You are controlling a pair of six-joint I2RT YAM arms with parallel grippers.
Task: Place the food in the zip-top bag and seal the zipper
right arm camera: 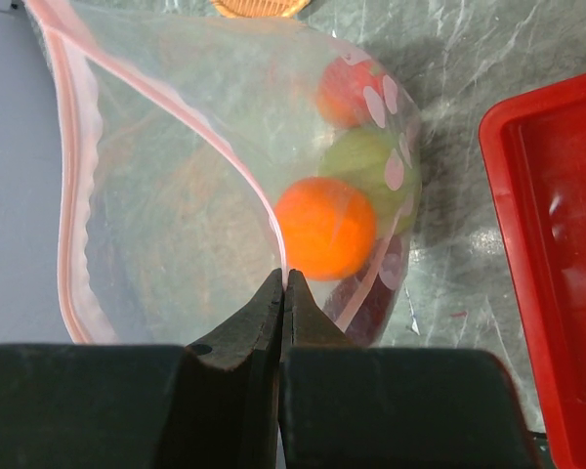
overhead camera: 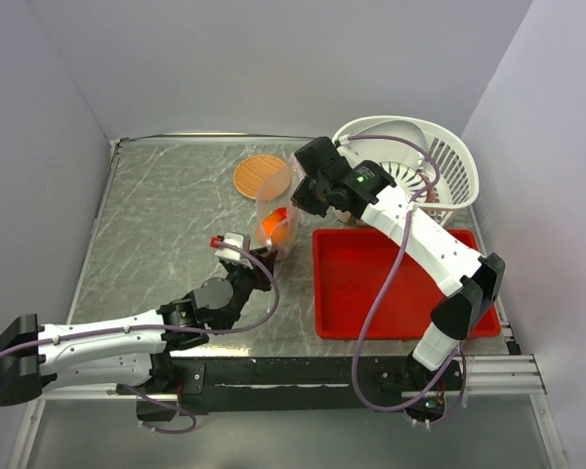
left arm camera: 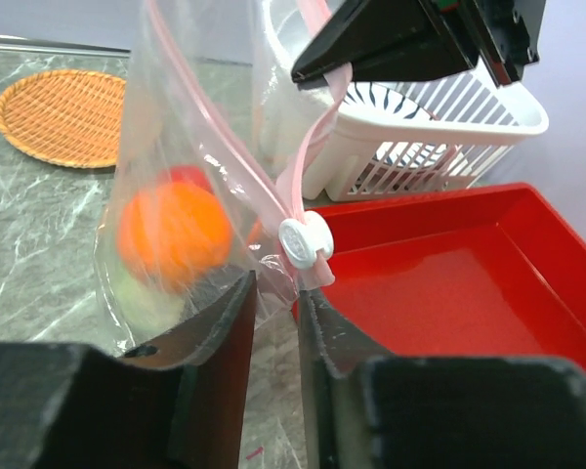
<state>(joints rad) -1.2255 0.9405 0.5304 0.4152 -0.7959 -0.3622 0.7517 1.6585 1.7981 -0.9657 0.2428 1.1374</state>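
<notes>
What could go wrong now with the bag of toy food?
The right gripper pinches only a thin edge of the bag; it might slip free. The bag's mouth is open, so the orange ball could roll out. The left gripper sits below the white slider and may miss it.
</notes>
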